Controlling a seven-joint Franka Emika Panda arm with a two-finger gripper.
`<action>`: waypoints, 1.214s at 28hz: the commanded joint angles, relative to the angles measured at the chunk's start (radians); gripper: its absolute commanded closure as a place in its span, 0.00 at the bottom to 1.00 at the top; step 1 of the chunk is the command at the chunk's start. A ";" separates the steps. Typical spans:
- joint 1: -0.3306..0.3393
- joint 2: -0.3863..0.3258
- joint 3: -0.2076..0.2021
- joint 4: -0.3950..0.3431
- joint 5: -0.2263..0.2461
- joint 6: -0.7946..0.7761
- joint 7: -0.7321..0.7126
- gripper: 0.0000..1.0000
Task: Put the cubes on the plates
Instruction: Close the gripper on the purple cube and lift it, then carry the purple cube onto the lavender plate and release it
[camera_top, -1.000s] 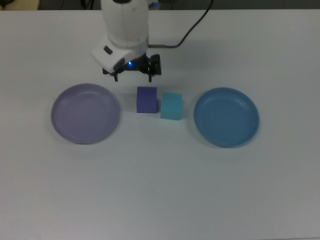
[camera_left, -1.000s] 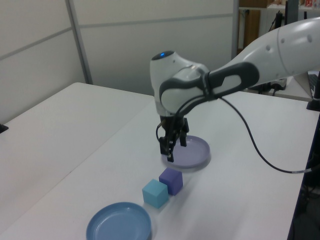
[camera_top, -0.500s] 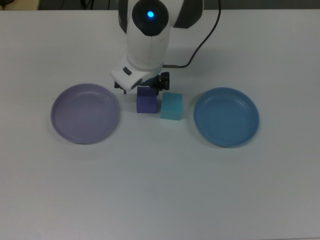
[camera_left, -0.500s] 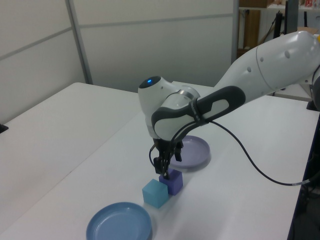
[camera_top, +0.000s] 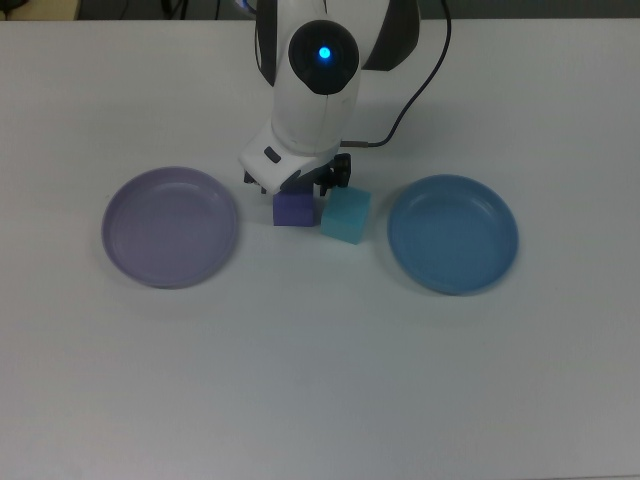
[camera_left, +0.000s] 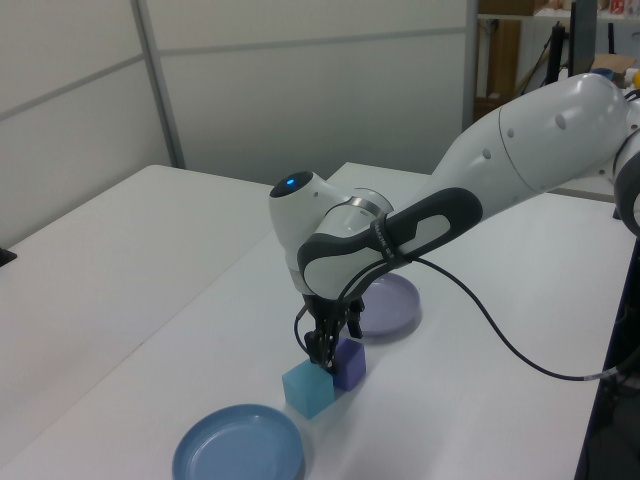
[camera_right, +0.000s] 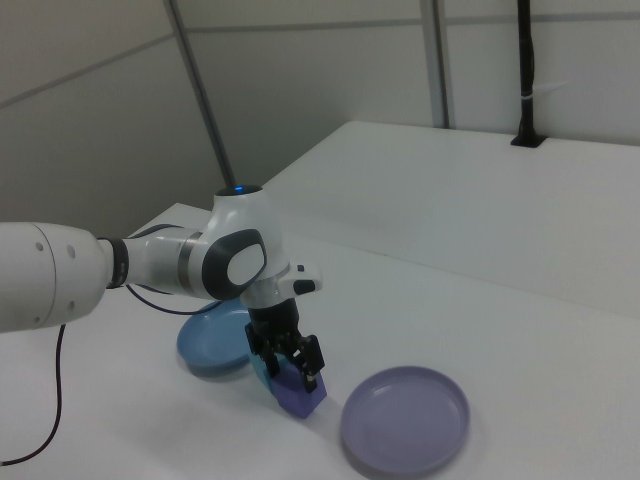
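White plastic fills the middle of the top view, where the arm's wrist leans over the table and hides most of the gripper; the purple-blue cube pokes out directly beneath it, and the turquoise cube sits just beside the gripper on the top view's right, touching or nearly touching the purple-blue one; the lavender plate lies well off on the top view's left of the gripper and the blue plate well off on the top view's right, both bare; in the left view the gripper is down at the purple-blue cube, its dark fingers spread to either side of the cube's top edge, so it looks parted around the cube rather than clenched on it; the turquoise cube stands just in front of the gripper, the blue plate nearer the camera and the lavender plate behind; in the right view the gripper straddles the purple-blue cube, which rests on the table; a sliver of the turquoise cube shows behind the fingers, the blue plate lies beyond it and the lavender plate lies on the right view's right of the gripper.
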 joint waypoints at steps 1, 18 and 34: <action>0.007 -0.002 -0.006 -0.010 -0.024 0.026 0.025 0.23; -0.060 -0.051 -0.023 0.028 -0.007 -0.015 0.040 1.00; -0.270 0.047 -0.024 0.129 0.077 -0.017 0.002 0.86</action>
